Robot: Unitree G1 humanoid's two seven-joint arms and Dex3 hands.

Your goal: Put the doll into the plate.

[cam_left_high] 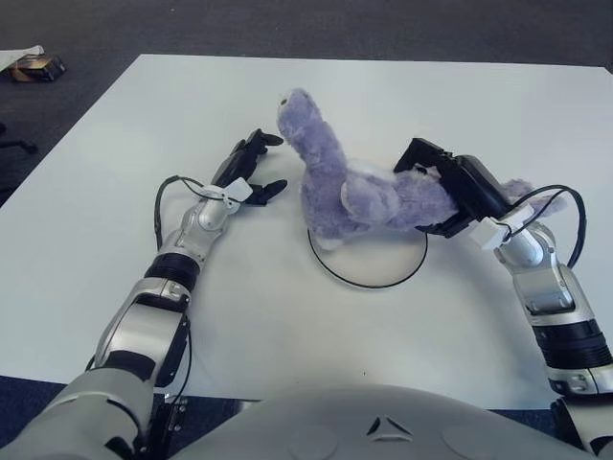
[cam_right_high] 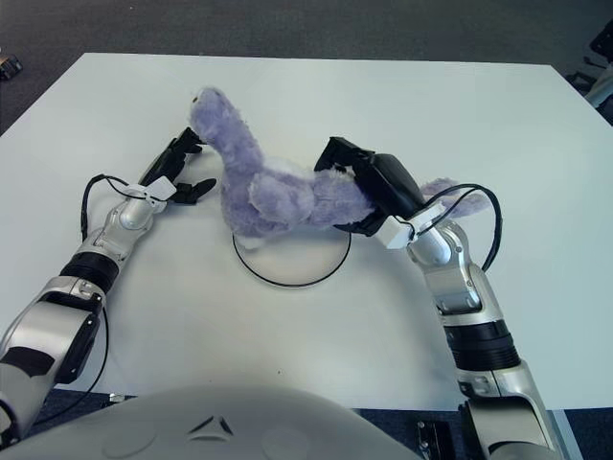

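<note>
Risk: my right hand grips the fluffy purple plush doll; off-centre release tips it beyond the clear round plate; left hand open.

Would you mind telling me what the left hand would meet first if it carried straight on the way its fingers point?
Probably the doll: the left hand, open, points up and right toward its neck and head. The right hand holds the doll over the plate, so depth is uncertain and the hand might pass beneath.
</note>
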